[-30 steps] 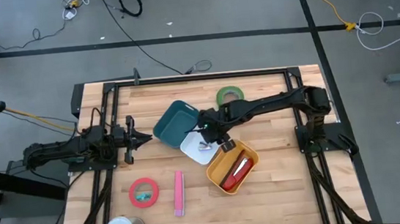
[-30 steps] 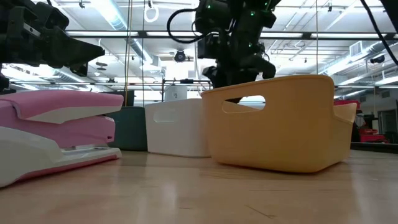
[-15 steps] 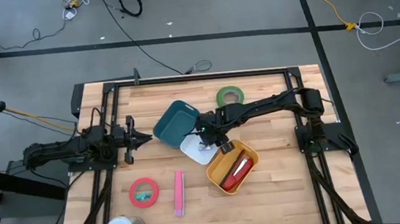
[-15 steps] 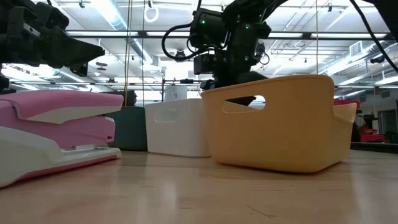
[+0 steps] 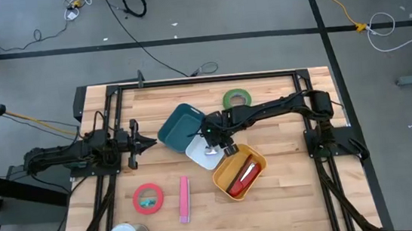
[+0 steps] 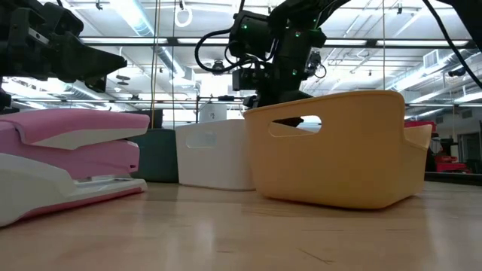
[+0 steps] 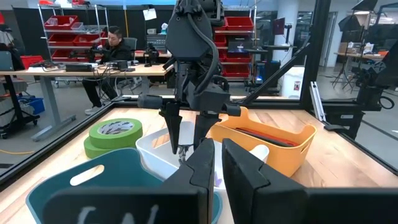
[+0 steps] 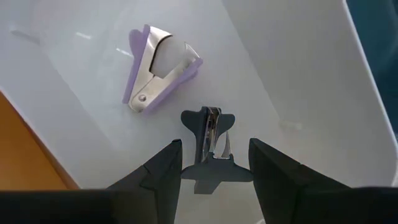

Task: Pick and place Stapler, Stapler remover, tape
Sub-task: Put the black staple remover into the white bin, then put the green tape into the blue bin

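Right wrist view: my right gripper (image 8: 214, 163) hangs half open in the white bin (image 8: 298, 68), holding a dark staple remover (image 8: 208, 140); the purple staple remover (image 8: 158, 68) lies just beyond, pointing aslant away from my jaws.

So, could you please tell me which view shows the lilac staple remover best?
The right wrist view: the lilac staple remover shows plainly there, lying in the white bin. High view shows a speck; left wrist view shows a bit; low view hides it.
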Tool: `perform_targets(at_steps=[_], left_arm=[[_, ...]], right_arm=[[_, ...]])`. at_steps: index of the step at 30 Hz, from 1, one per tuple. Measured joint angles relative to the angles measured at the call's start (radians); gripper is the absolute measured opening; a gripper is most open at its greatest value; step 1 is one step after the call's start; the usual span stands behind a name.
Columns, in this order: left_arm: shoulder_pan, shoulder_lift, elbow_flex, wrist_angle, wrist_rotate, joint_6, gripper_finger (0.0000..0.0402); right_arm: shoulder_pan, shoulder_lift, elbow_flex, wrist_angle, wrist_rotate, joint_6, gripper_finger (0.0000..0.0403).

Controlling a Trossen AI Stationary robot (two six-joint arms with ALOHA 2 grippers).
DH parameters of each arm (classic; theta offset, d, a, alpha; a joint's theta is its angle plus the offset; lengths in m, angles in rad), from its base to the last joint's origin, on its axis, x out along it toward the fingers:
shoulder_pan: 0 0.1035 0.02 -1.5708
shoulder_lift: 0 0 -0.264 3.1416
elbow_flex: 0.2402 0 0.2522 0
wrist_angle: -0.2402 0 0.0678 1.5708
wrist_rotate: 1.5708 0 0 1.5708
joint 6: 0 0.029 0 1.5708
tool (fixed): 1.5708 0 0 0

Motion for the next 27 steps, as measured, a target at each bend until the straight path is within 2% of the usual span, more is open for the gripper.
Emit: perform_targets(at_steps=[8, 19, 27], left_arm=[[0.000, 0.000, 0.000, 0.000, 0.000, 0.000, 0.0037], [0.000, 0.000, 0.000, 0.000, 0.000, 0.000, 0.0037], [0.000, 0.000, 0.000, 0.000, 0.000, 0.000, 0.0037]], right_arm=[[-0.002, -0.001, 0.000, 0.000, -0.005, 0.008, 0.0182], [-0.013, -0.001, 0.000, 0.000, -0.007, 0.034, 0.0249], [-0.013, -0.024, 0.000, -0.008, -0.007, 0.027, 0.0271]])
